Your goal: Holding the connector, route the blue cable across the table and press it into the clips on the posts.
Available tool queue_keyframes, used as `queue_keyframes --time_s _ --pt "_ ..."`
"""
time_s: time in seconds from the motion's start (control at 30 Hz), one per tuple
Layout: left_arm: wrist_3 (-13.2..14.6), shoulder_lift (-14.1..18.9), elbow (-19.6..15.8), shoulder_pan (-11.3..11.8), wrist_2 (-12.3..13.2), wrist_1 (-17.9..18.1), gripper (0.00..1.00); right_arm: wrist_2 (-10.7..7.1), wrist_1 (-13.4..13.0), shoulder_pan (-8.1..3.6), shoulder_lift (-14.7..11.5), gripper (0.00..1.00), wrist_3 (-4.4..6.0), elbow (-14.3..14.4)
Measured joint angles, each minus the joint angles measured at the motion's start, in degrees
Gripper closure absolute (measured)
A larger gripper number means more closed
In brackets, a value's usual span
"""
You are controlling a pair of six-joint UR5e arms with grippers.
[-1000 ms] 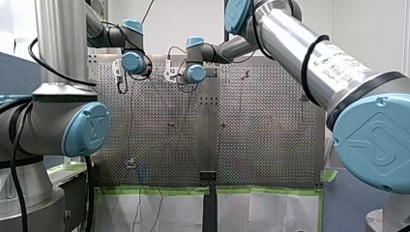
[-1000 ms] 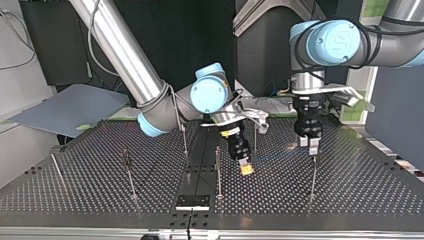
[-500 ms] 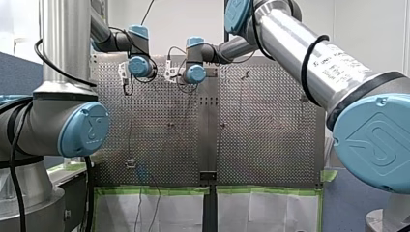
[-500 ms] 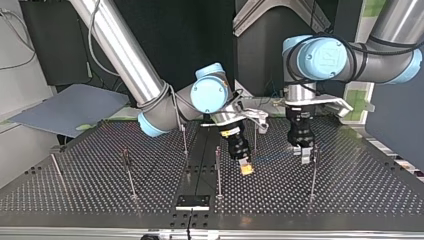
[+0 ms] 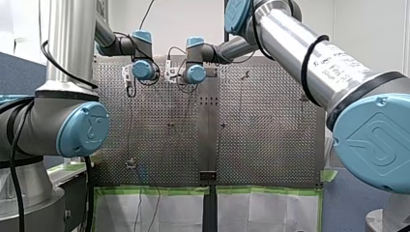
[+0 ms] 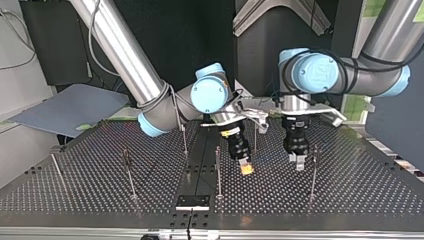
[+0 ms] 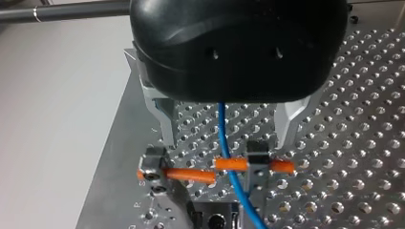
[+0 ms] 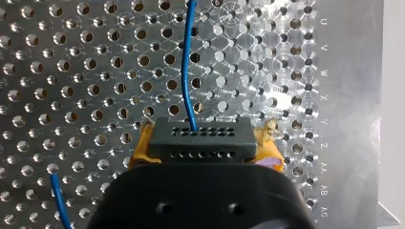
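In the right wrist view my right gripper [image 8: 203,157] is shut on the black connector [image 8: 200,137], held between yellow pads [image 8: 138,152]. The blue cable [image 8: 186,62] leaves the connector and runs ahead over the perforated table. In the top view my right gripper [image 6: 245,167] hangs low near the middle post [image 6: 218,172]. My left gripper [image 6: 298,161] stands beside it, close to another post [image 6: 313,172]. In the left wrist view my left gripper [image 7: 219,164] is open, and the blue cable [image 7: 223,133] passes between its metal fingers [image 7: 162,124], across orange rollers [image 7: 191,175].
Several thin posts stand on the table, among them one [image 6: 129,175] at the top view's left and one [image 6: 185,140] behind the centre strip. A black plate [image 6: 192,201] lies at the near edge. In the front view a clip post [image 5: 130,164] stands near the table's front.
My left arm has swung towards my right gripper, leftwards in the top view, and sunk a little towards the table. My right arm and the connector have stayed put.
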Motion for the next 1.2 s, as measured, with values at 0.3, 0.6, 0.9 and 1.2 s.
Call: queue_keyframes --time_s 0.3,0.6,0.9,1.2 --pt "-0.43 -0.27 0.32 -0.02 0.7 0.09 0.0 -0.01 0.0 -0.01 0.01 1.0 0.0 0.0" --pt "-1.77 -0.27 0.3 0.11 0.53 -0.02 0.66 -0.01 0.0 -0.01 0.05 1.0 0.01 0.0" --pt "-2.92 -0.26 0.25 0.23 -0.32 -1.46 1.0 -0.01 0.17 0.0 0.06 1.0 0.02 0.04" --pt "-3.22 -0.25 -1.24 0.0 -0.64 -2.45 1.0 0.06 0.58 0.0 0.06 1.0 -0.02 0.62"
